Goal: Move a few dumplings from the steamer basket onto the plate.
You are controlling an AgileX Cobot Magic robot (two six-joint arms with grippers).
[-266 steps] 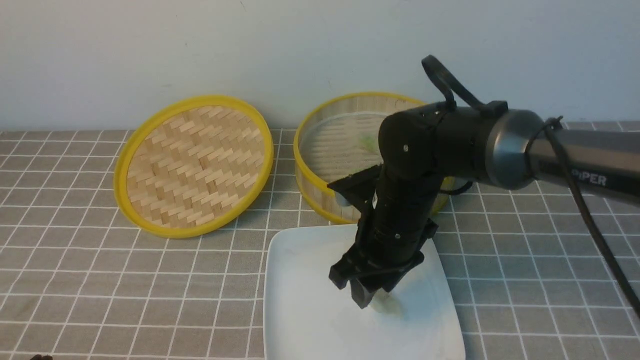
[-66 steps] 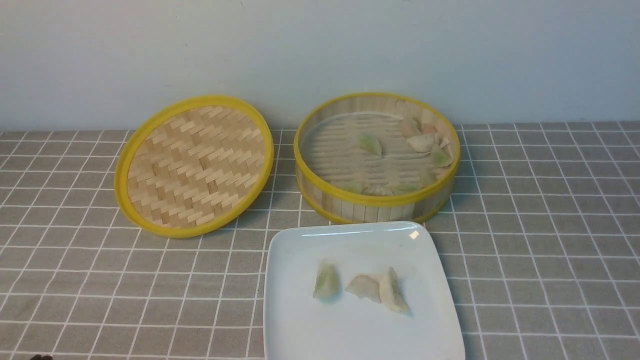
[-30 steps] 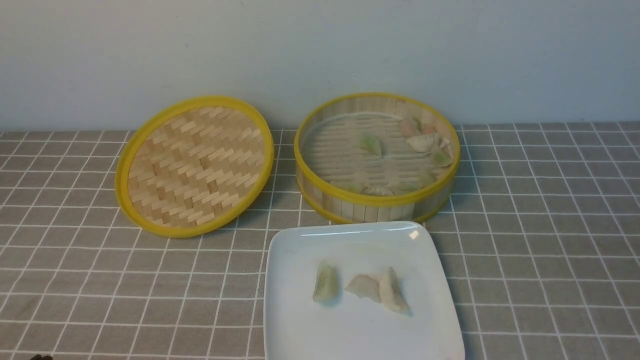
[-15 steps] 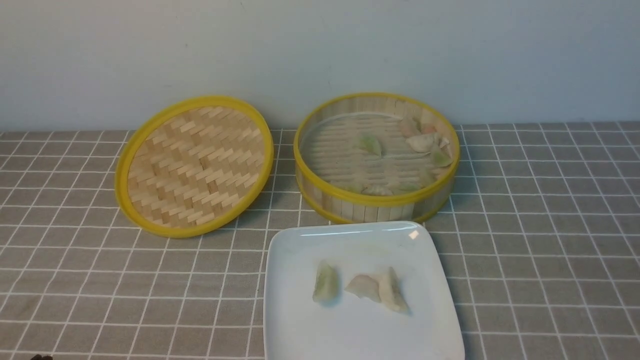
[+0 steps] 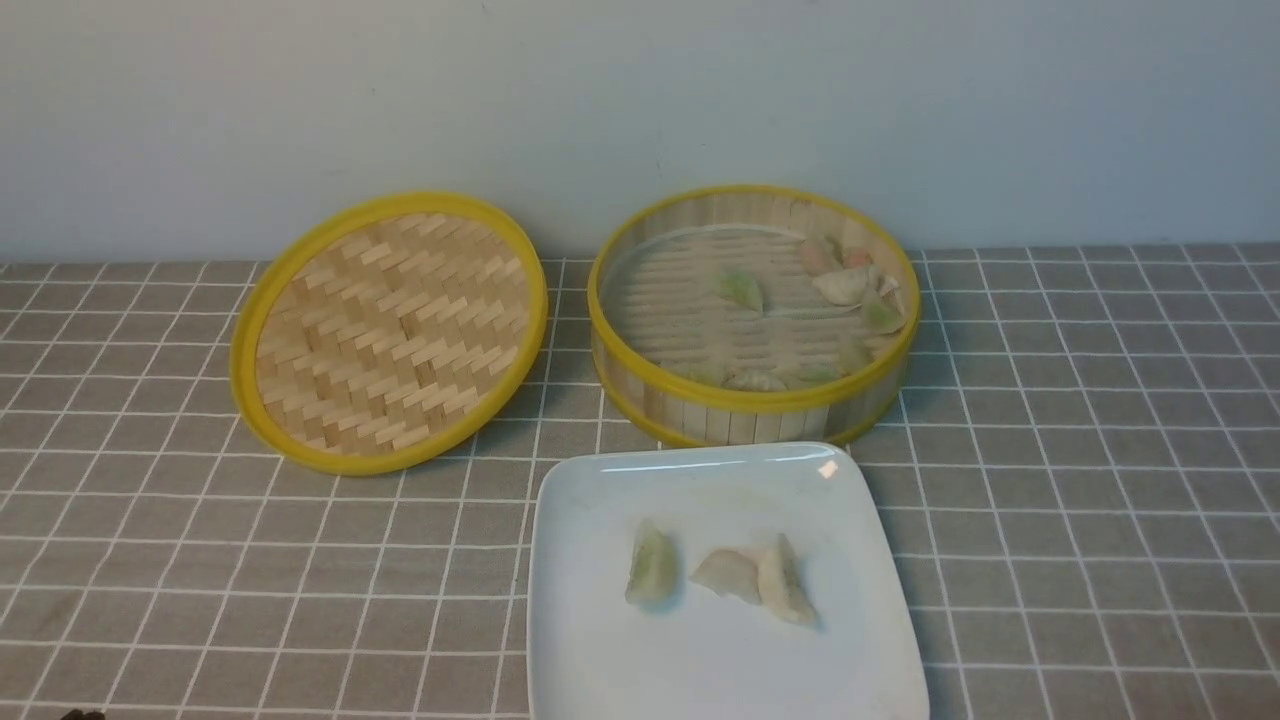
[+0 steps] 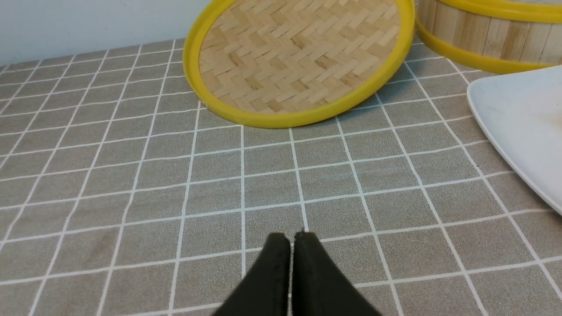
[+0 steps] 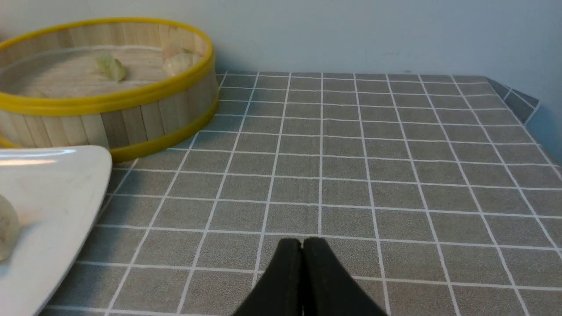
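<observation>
Both arms are drawn back low over the counter (image 5: 1080, 480) and out of the front view. The left hand (image 6: 291, 239) is closed with its tips pressed together and holds nothing; ahead of it lies the woven lid (image 6: 303, 57), and off to one side are the corner of the plate (image 6: 522, 127) and the wall of the steamer basket (image 6: 483, 35). The right hand (image 7: 302, 245) is likewise closed on nothing, with bare tiled cloth just ahead, the basket (image 7: 131, 114) further forward and to one side, and the plate's edge (image 7: 52, 197) beside it. Three dumplings (image 5: 725, 578) sit together near the middle of the plate (image 5: 600, 660), two of them touching; more remain in the basket (image 5: 750, 400), mostly along its far right wall (image 5: 850, 285). Judging by that, the transfer looks done or near done. If another is wanted, the right hand would need to open, reach forward over the rim and settle around one dumpling without crushing it.
</observation>
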